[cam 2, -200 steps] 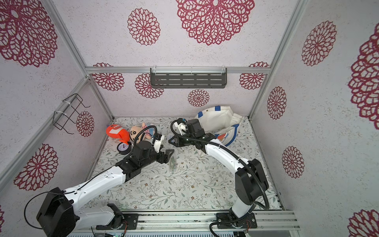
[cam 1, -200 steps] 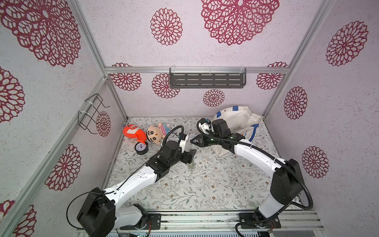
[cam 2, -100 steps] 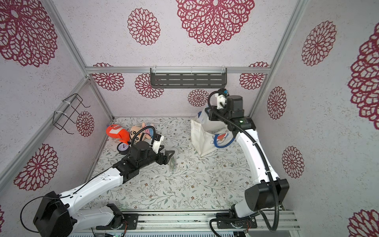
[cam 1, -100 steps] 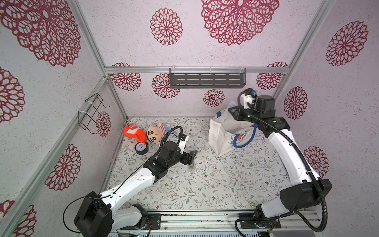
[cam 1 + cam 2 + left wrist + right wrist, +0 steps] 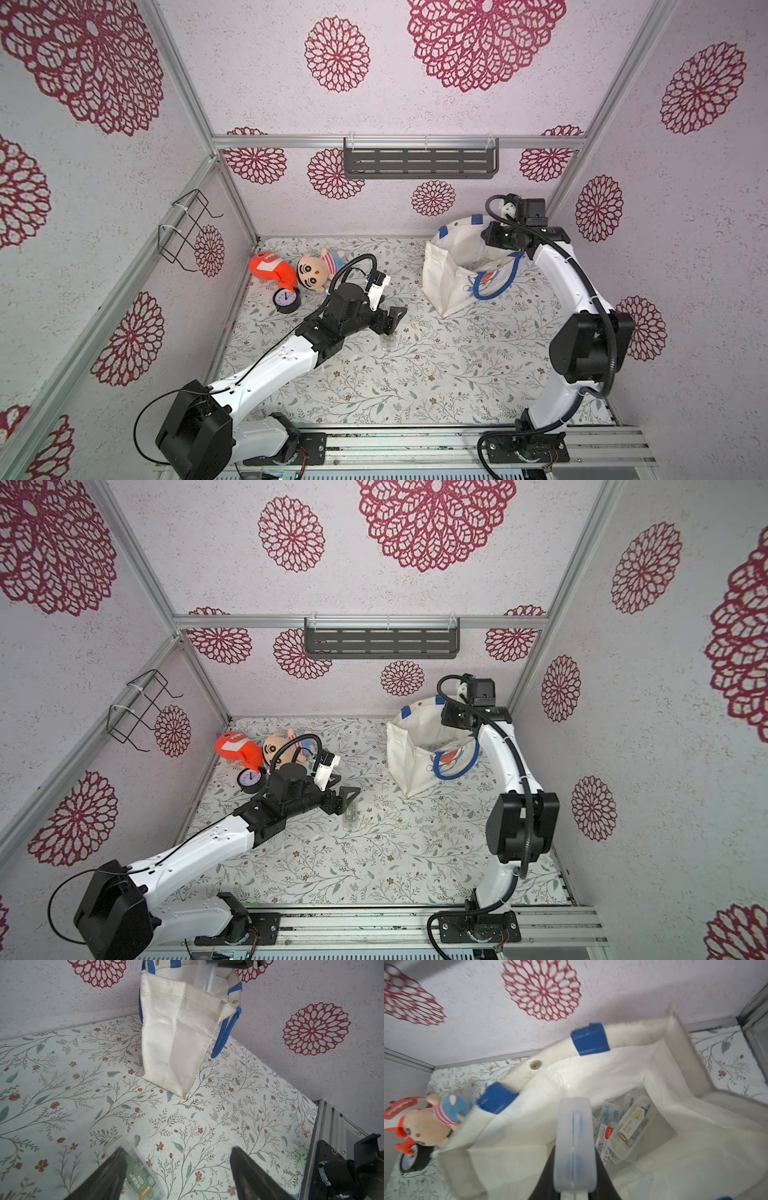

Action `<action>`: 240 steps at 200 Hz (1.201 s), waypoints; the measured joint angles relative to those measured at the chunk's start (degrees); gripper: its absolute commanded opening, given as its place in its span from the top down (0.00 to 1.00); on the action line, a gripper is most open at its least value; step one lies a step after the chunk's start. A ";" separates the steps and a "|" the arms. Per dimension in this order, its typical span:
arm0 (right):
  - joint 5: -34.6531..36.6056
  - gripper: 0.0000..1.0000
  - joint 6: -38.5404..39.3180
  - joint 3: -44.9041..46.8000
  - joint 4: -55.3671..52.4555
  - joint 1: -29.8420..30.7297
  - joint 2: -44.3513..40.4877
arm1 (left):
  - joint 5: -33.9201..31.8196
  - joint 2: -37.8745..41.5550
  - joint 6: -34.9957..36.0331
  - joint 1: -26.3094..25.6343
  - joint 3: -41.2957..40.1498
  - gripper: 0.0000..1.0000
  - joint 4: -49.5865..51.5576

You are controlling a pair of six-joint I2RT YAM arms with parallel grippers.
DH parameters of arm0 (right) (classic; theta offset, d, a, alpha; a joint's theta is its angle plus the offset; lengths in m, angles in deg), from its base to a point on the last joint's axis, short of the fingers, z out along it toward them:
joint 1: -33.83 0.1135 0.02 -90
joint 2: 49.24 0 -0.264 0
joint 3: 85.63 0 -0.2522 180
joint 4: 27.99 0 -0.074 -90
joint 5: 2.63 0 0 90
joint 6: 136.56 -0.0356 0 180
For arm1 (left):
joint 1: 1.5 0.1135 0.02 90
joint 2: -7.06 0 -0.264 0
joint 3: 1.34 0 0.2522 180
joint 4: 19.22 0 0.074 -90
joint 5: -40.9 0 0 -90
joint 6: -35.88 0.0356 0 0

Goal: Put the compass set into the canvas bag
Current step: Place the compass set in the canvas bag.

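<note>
Over the floral table (image 5: 415,374), between red-flowered walls (image 5: 291,220), our right tool (image 5: 573,1169) is clamped on the frosted compass set (image 5: 574,1136), holding it over the mouth of the upright bag (image 5: 440,274); other clear cases (image 5: 629,1132) lie inside at the bottom. Our left tool (image 5: 178,1153) stands wide, gripping nothing, high above a green-labelled case (image 5: 141,1176) on the table, well apart from the bag.

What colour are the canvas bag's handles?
Blue handles on the cream-white canvas bag; they show best in the left wrist view.
</note>
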 measured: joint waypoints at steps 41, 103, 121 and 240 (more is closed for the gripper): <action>4.17 1.00 0.39 -2.25 -2.05 1.38 5.90 | -0.07 -0.96 0.00 -0.04 0.00 0.18 0.02; 9.94 0.90 2.14 -8.94 -8.31 3.15 12.52 | -1.31 -1.53 -0.07 -0.15 0.00 0.18 0.07; 11.39 0.87 2.95 -10.56 -10.49 3.54 14.01 | -1.70 -2.12 -0.11 -0.17 0.00 0.18 0.20; 12.90 0.50 5.16 -11.34 -13.38 3.87 15.06 | -4.87 -5.33 -3.13 -0.22 0.11 0.16 3.28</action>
